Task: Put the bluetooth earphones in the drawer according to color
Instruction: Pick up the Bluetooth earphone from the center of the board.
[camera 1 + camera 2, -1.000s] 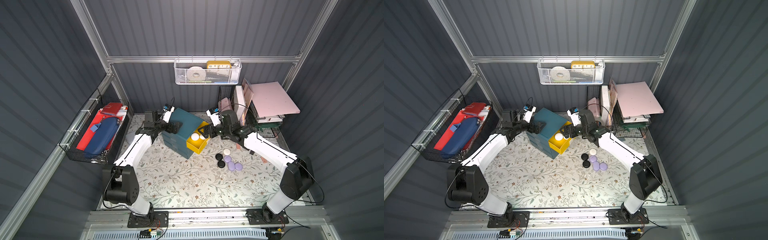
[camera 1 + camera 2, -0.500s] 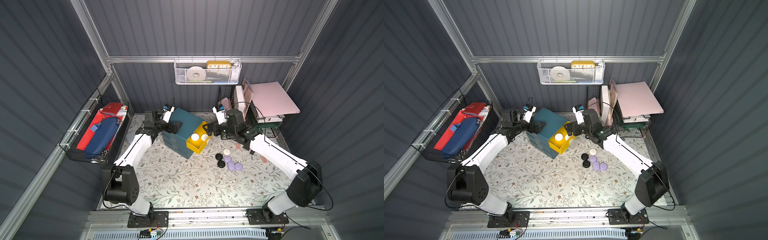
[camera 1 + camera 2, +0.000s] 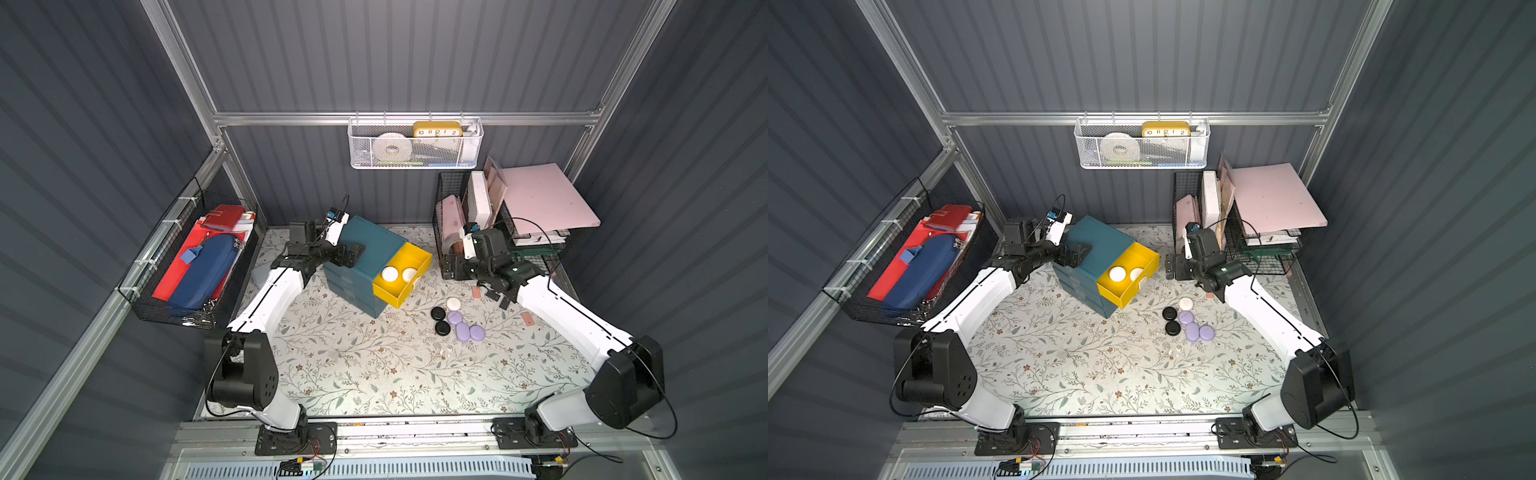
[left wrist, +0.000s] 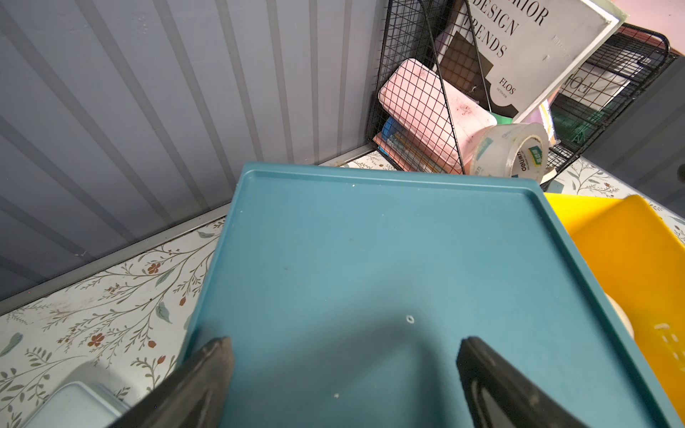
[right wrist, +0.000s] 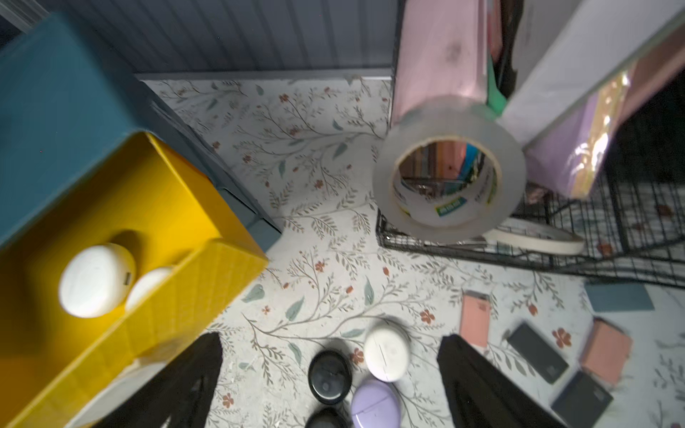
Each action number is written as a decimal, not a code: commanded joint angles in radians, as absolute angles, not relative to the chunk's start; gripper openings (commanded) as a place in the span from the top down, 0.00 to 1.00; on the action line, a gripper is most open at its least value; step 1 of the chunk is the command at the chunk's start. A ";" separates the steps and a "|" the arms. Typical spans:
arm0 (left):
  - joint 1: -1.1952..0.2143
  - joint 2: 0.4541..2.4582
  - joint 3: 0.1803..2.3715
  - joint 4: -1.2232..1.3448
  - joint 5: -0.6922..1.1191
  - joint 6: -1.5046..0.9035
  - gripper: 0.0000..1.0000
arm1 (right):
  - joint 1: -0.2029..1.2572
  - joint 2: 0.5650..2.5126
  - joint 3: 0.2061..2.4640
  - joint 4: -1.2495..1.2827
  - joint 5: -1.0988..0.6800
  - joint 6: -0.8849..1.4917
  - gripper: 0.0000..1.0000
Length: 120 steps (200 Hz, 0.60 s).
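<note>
The left arm (image 3: 266, 303) stretches forward from its base, forearm angled inward. The left gripper (image 4: 344, 355) has its jaws spread wide with nothing between them. The right arm (image 3: 561, 311) also reaches forward and inward. The right gripper (image 5: 331, 339) is tilted downward, jaws wide apart and empty.

A yellow clock (image 3: 437, 129) is seen in a white mesh basket (image 3: 361, 153) on the back wall, a blue pouch (image 3: 203, 270) in a black wire basket (image 3: 174, 316), and a clear tape roll (image 5: 437, 118) at a wire rack (image 3: 445, 195).
</note>
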<state>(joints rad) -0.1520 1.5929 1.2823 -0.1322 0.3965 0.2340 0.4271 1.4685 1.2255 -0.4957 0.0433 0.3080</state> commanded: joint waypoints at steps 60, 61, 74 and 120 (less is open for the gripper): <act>-0.150 1.646 1.257 -0.293 0.391 0.192 0.01 | 0.377 1.635 1.256 -0.678 0.064 0.407 0.06; -0.150 1.646 1.257 -0.293 0.391 0.193 0.01 | 0.377 1.638 1.258 -0.680 0.063 0.408 0.06; -0.150 1.644 1.257 -0.291 0.392 0.192 0.01 | 0.375 1.676 1.274 -0.692 0.051 0.412 0.06; -0.150 1.651 1.257 -0.293 0.392 0.190 0.01 | 0.373 1.738 1.285 -0.652 0.007 0.427 0.07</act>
<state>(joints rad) -0.1520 1.5932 1.2823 -0.1322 0.3965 0.2340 0.3752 1.7233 1.2480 -0.6624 0.0399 0.4099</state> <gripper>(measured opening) 0.994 0.928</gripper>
